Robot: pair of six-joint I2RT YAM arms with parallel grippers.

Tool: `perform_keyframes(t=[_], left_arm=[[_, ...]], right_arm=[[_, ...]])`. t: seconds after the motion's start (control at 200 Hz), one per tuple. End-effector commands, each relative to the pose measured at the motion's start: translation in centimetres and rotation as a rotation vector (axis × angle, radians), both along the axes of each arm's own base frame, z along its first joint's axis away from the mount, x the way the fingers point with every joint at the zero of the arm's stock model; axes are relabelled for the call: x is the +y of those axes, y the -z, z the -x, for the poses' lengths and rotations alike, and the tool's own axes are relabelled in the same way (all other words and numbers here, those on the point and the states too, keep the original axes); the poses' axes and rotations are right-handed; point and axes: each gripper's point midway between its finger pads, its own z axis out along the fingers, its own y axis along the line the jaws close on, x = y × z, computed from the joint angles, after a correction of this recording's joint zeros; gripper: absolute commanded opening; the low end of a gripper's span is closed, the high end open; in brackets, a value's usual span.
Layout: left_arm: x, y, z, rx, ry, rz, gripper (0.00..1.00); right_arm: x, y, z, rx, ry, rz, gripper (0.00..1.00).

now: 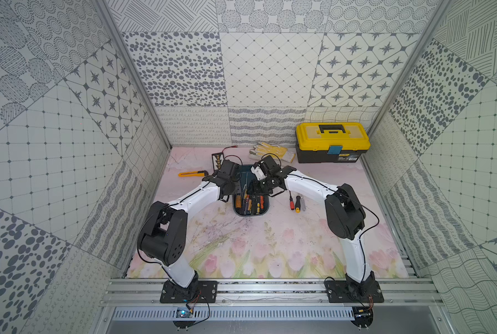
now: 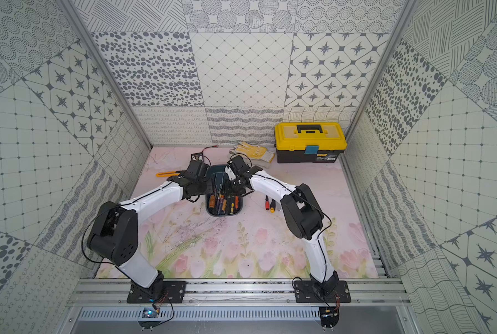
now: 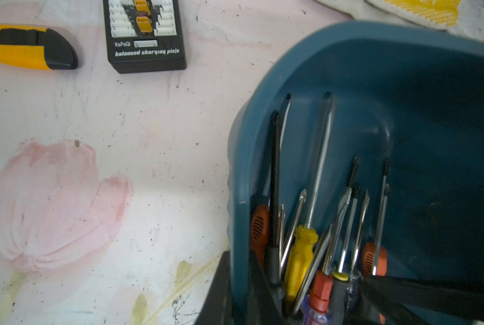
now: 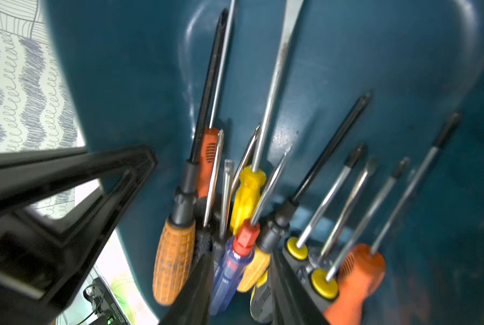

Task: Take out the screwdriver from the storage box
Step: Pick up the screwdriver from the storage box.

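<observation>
Because the screwdrivers [image 1: 248, 202] lie packed at the near end of the storage box [image 1: 245, 175], handles toward the robot and shafts pointing away, access is from the handle side. The box rests on the surface [image 1: 241, 245] between the two arms. The right gripper [image 4: 239, 261] is lowered into this cluster. Its jaws stand partly apart on either side of a blue-handled screwdriver [image 4: 226, 281] with a red collar and a yellow handle [image 4: 256, 267] that touches it. The right wrist view is blurred, so it cannot be told whether the jaws pinch these handles or only flank them. By judgement, the step in hand is the grasp; the target tool is not yet out of the box. The left gripper [image 3: 242, 289] has its jaws clenched on the box's left wall, one finger inside and one outside. This probably anchors the light tub against lifting or sliding. Just right of the box, a few loose screwdrivers [image 1: 292, 204] lie on the surface. Farther off, a utility knife [image 1: 192, 173] and a charging plate [image 3: 146, 36] lie left of the box's far end. The gloves [image 1: 272, 151] and the yellow-lidded toolbox [image 1: 332, 141] sit by the far wall, well apart from the work.
</observation>
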Motion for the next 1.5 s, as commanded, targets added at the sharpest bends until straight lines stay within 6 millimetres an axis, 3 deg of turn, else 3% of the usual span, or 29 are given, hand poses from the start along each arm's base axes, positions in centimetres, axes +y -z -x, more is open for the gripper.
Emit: perform_keyframes(t=[0.0, 0.59, 0.986, 1.326, 1.496], left_arm=[[-0.9, -2.3, -1.5, -0.102, 0.019, 0.037, 0.0], [-0.8, -2.1, -1.3, -0.094, 0.02, 0.031, 0.0], [-0.7, -2.1, -1.2, -0.094, 0.019, 0.03, 0.0], [-0.6, -2.1, -1.2, -0.097, 0.009, 0.025, 0.0], [-0.2, -2.2, -1.2, -0.108, -0.005, 0.022, 0.0]], right_arm=[[1.5, -1.1, -1.5, -0.048, 0.011, -0.041, 0.37], [0.7, 2.1, -2.5, -0.014, 0.083, 0.035, 0.26], [1.5, 3.5, -2.4, 0.032, 0.069, 0.018, 0.22], [1.5, 2.7, -2.2, 0.025, 0.062, 0.005, 0.0], [1.0, 1.4, -2.4, -0.005, 0.073, 0.005, 0.0]])
